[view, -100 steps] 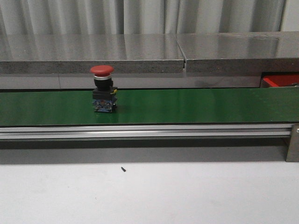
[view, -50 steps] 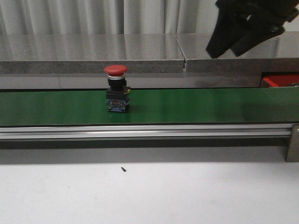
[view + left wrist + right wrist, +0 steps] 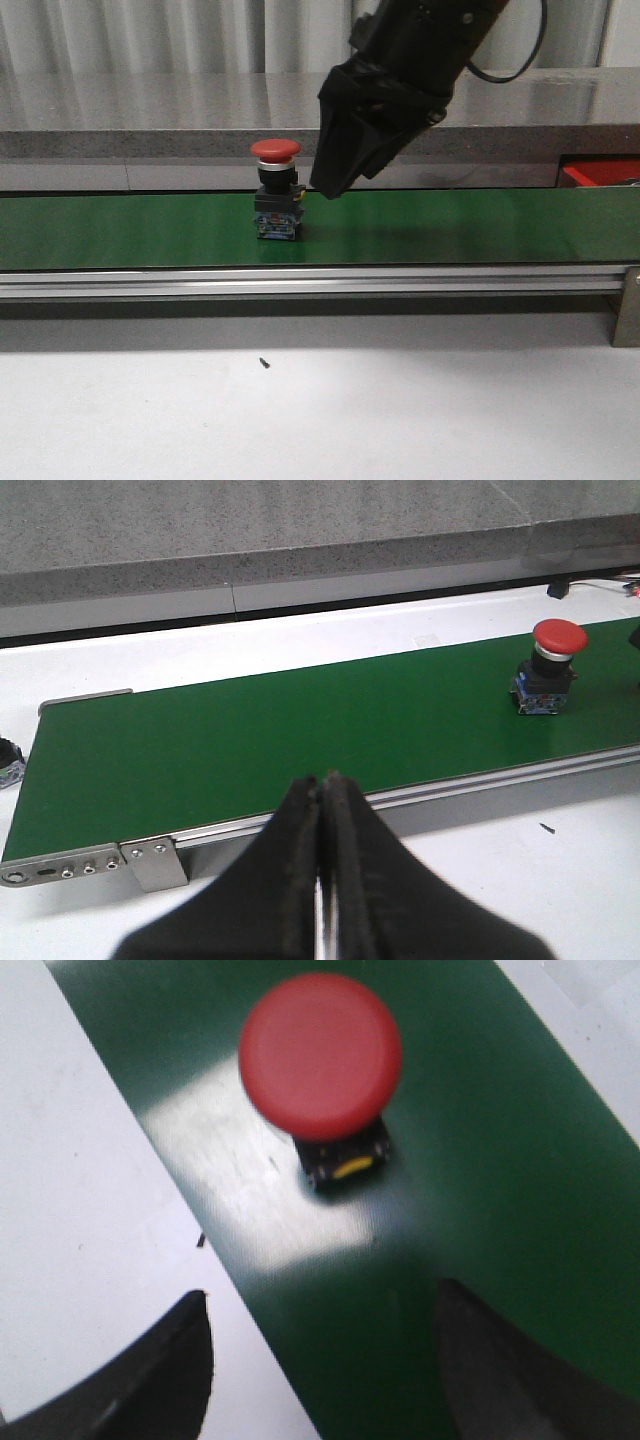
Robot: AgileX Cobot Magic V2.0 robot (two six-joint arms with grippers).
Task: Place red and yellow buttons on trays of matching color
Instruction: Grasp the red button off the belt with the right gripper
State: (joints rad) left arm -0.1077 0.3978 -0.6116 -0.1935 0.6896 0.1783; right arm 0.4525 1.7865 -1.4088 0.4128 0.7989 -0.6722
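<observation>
Red cap: the red button (image 3: 276,190) stands upright on the green belt (image 3: 450,225), mushroom head up, black and blue switch body below.
Long axis: vertical, from the body on the belt to the cap.
Right gripper (image 3: 335,170): hangs above the belt just beside the button, on its right in the front view, fingers spread wide and holding nothing.
Key relation: in the right wrist view the button (image 3: 322,1060) sits ahead of the gap between the two dark fingertips (image 3: 160,1380), not yet between them; I judge the jaws must come forward and down to straddle the body.
Nearer arm: the right, clearly.
Left gripper (image 3: 322,860): pressed together, empty, hovering near one end of the belt, well apart from the button (image 3: 548,665).
Red tray (image 3: 600,172): only a corner shows at the front view's right edge, behind the belt.
Yellow tray: not in any view.
Hard to make out: the right wrist view is blurred, so the button body's edges are unclear.
</observation>
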